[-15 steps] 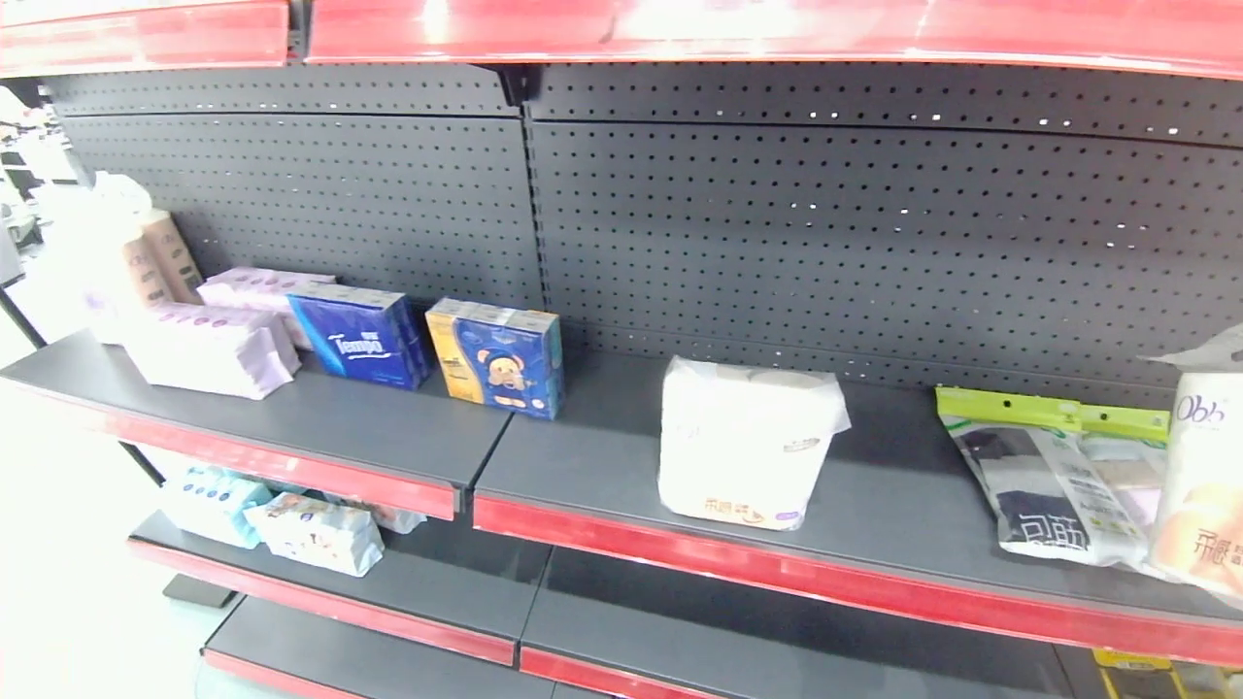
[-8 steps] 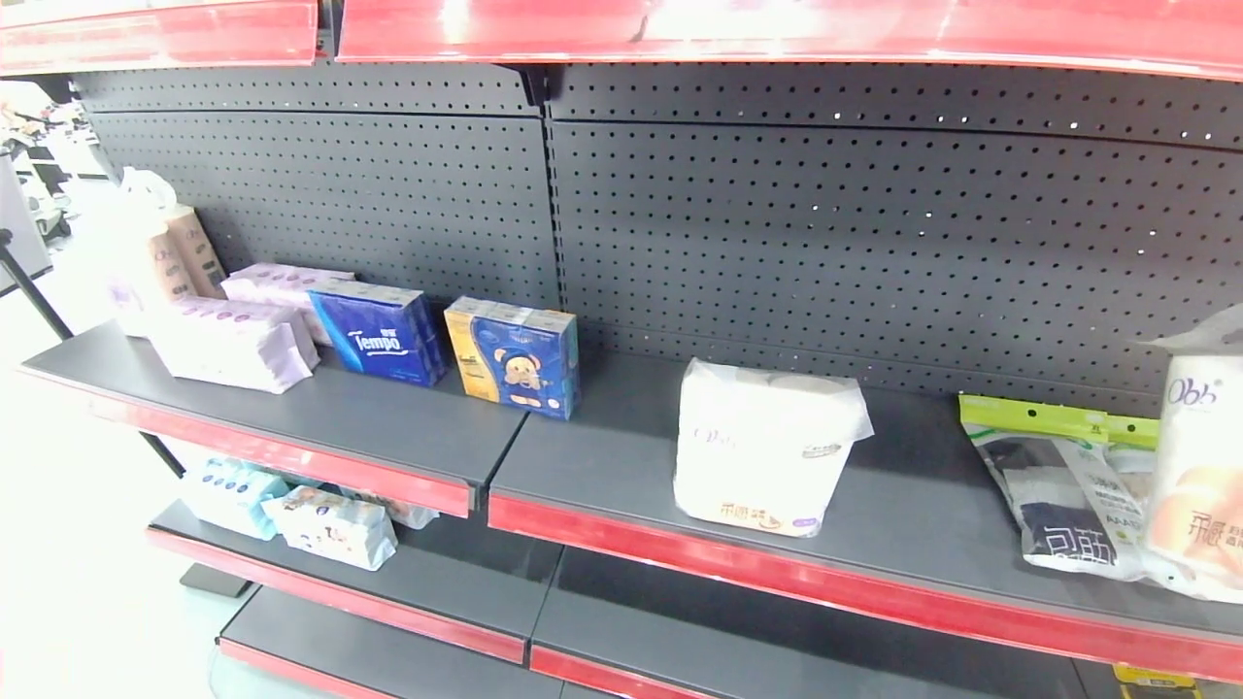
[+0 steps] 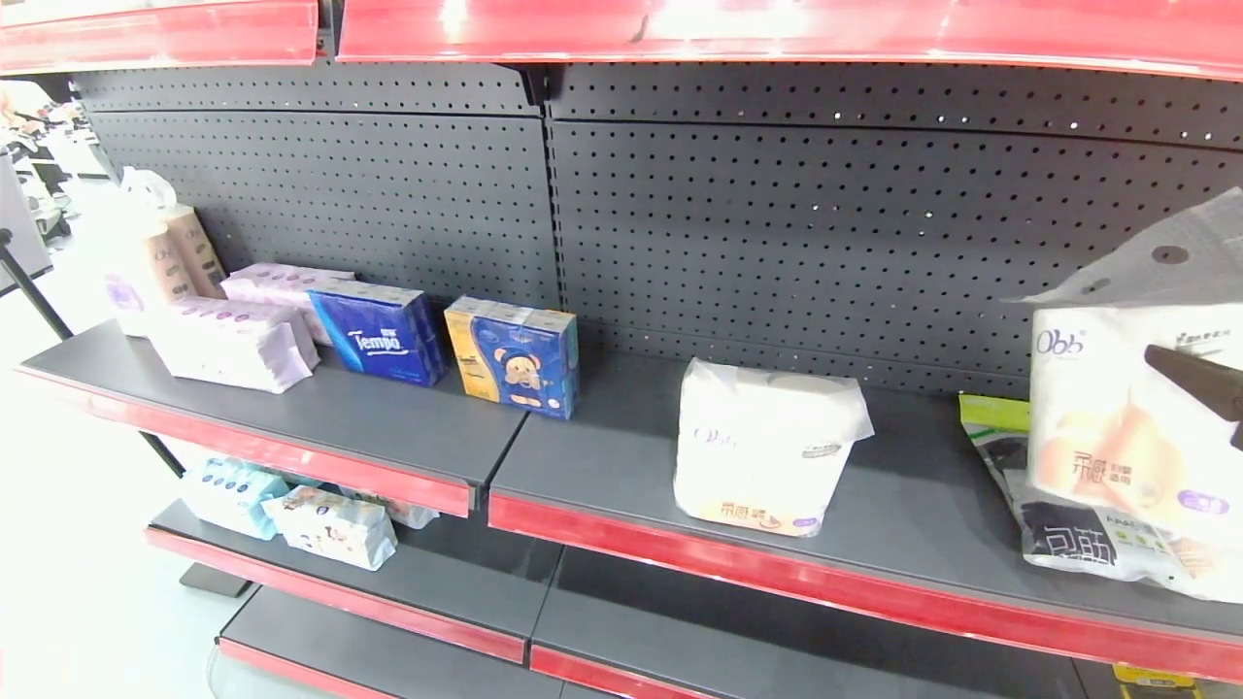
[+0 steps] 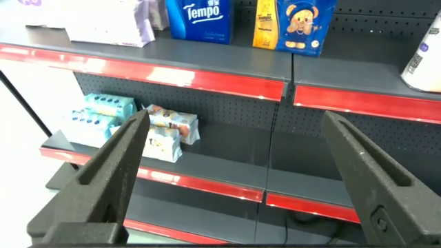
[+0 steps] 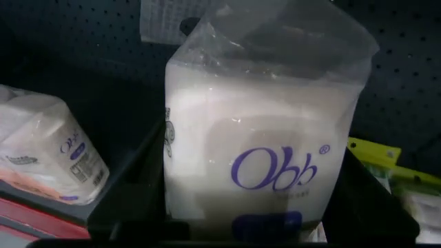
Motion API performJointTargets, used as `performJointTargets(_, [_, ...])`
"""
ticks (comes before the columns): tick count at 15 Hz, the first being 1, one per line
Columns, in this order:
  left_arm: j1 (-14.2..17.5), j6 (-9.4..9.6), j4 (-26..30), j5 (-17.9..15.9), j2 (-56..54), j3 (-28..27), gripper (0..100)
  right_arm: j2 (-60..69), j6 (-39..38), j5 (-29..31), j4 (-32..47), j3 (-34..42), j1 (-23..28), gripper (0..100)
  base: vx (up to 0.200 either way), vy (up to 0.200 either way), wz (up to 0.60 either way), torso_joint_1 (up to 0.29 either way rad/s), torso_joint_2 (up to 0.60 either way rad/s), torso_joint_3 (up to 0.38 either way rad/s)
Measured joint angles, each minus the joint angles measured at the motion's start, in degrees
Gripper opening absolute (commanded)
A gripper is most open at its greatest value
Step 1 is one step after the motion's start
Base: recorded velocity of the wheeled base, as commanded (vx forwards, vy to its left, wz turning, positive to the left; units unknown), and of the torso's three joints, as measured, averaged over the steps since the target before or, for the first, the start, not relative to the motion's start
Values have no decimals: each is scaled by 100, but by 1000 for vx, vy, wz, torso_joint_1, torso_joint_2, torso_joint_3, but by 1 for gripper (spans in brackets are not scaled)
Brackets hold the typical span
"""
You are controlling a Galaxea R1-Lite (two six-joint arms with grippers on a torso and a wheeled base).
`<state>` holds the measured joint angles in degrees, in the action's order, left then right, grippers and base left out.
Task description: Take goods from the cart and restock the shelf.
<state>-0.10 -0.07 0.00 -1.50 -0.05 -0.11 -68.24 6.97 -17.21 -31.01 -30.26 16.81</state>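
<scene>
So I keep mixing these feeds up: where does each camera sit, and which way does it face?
Head view: on the head, facing forward and down at the shelf; one right finger touches the held tissue pack.
Left wrist view: on the left arm, facing the lower shelves past the open left gripper.
Right wrist view: on the right arm, facing the pegboard past the right gripper, shut on that pack.
Shared: head and left wrist views both show the blue pack and yellow pack.

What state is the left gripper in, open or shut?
Open and empty: in the left wrist view the left gripper's fingers stand wide apart, with only the lower shelves visible between them.
</scene>
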Motion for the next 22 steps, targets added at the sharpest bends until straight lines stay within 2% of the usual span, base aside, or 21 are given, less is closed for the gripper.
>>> performJointTargets(2, [0, 0, 0, 0, 0, -2, 100, -435, 2, -246, -621, 88, -85, 0, 0, 0, 0, 0, 0, 0])
performJointTargets(9, [0, 0, 0, 0, 0, -5, 100, -1946, 5, -1888, -2441, 124, 13, 0, 0, 0, 0, 0, 0, 0])
performJointTargets(11, [0, 0, 0, -2, 0, -5, 100, -2345, 6, -2405, -2695, 27, 157, 0, 0, 0, 0, 0, 0, 0])
performJointTargets(17, [0, 0, 0, -2, 0, -5, 100, -3256, -17, -2956, -3489, -358, 262, 0, 0, 0, 0, 0, 0, 0])
performJointTargets(22, [0, 0, 0, 0, 2, -5, 100, -3834, -260, -3476, -3810, -758, 173, 0, 0, 0, 0, 0, 0, 0])
